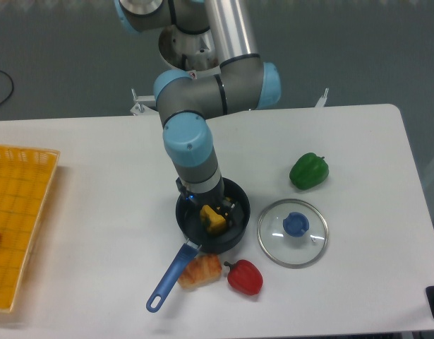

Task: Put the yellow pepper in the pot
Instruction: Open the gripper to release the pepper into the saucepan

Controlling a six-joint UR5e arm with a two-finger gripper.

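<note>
The pot [235, 233] is a dark round saucepan near the table's middle front, with its blue handle [171, 277] running to the lower left. The yellow pepper [214, 219] is inside the pot. My gripper [215, 214] reaches straight down over the pot with its fingers near the pepper. My wrist hides the fingers' upper parts, so I cannot tell whether they grip the pepper or stand off it.
A glass lid with a blue knob [293, 232] lies right of the pot. A green pepper [308, 171] sits beyond it. A red pepper [245, 277] and a croissant [200, 271] lie in front of the pot. A yellow basket [19, 219] is at the left edge.
</note>
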